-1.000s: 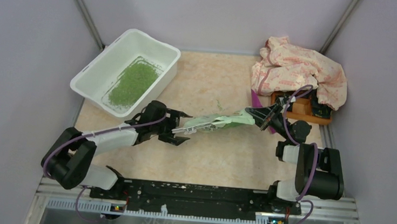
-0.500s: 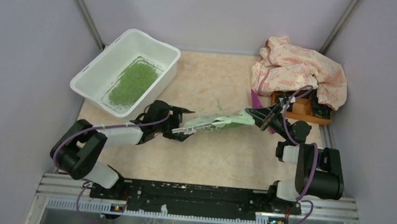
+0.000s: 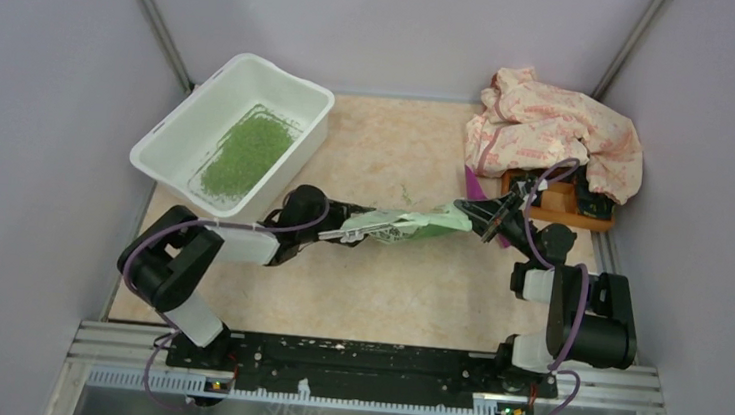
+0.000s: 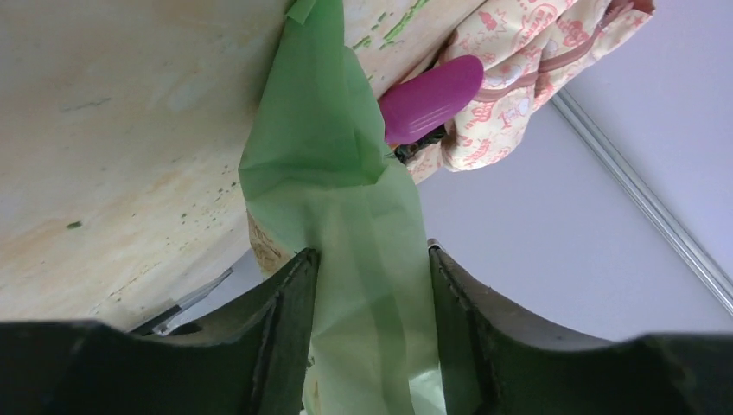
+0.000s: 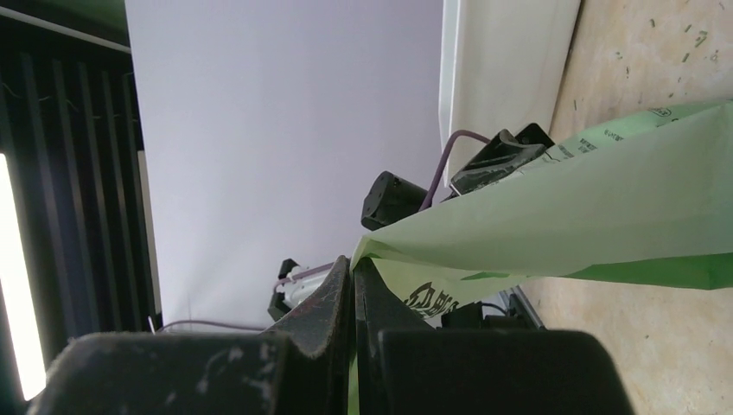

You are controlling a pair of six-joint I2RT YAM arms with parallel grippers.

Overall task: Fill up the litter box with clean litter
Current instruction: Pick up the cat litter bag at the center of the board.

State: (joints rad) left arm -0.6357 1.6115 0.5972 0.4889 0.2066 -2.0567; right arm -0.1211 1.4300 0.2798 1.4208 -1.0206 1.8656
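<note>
**Above mid-tabletop, a bag slung between two arms**

Over the middle of the tabletop [image 3: 386, 299] the green bag [image 3: 404, 223] hangs stretched between the arms, sloping up to the right gripper. The right gripper [image 5: 353, 264] has its jaws pressed fully together on a corner of the bag. The left gripper [image 4: 370, 259] has its jaws partway open with the bag's other end lying flat between them, the film reaching both fingers. Whether they pinch it yet cannot be told. The litter box [image 3: 201, 113] stands at the far left, just beyond the left arm. The clean litter [image 3: 245, 154] lies as a green patch on its floor, covering only part of it. A few stray granules dot the tabletop near the bag.

The step in hand looks to be taking a second hold on the bag, so that it can be carried to the box and tipped. To do that well, the left jaws should bite on a gathered fold rather than the film's bare edge, which would likely slip. Both arms should then travel together, so the bag neither tears nor sags. Whichever end is open should be held high until it is over the rim. The patterned cloth [image 3: 556, 134] and the orange tray [image 3: 569, 207] lie behind the right arm, well apart from that path.
</note>
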